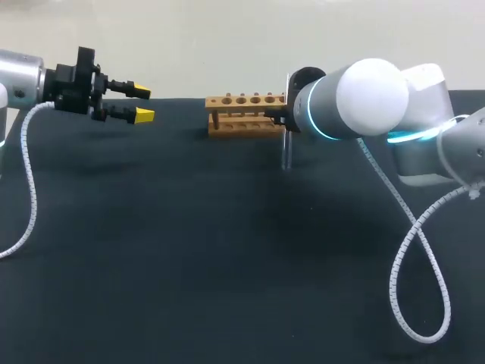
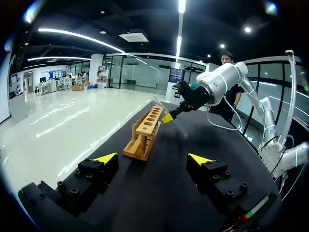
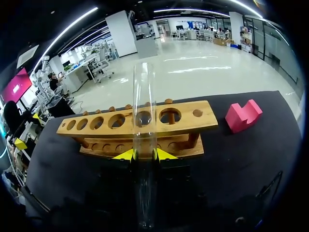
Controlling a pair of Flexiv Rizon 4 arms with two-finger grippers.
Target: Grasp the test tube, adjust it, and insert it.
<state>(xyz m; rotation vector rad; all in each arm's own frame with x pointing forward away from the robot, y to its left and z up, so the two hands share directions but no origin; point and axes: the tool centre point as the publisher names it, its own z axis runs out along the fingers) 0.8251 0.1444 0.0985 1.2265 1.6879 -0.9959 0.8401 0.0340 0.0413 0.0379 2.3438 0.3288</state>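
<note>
Right gripper [image 3: 144,154] pinching test tube [image 3: 144,111] mid-length, upright, just short of wooden rack [image 3: 183,126]; judged lining up with hole. Left gripper [image 1: 142,103] spread, empty, parked well clear.

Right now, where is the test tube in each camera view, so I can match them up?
Head view: the test tube hangs upright at the wooden rack's right end.
Left wrist view: faint, in the right gripper by the rack's far end.
Right wrist view: upright between the right gripper's yellow tips, before the rack.
Shared landmark: the wooden rack.
</note>
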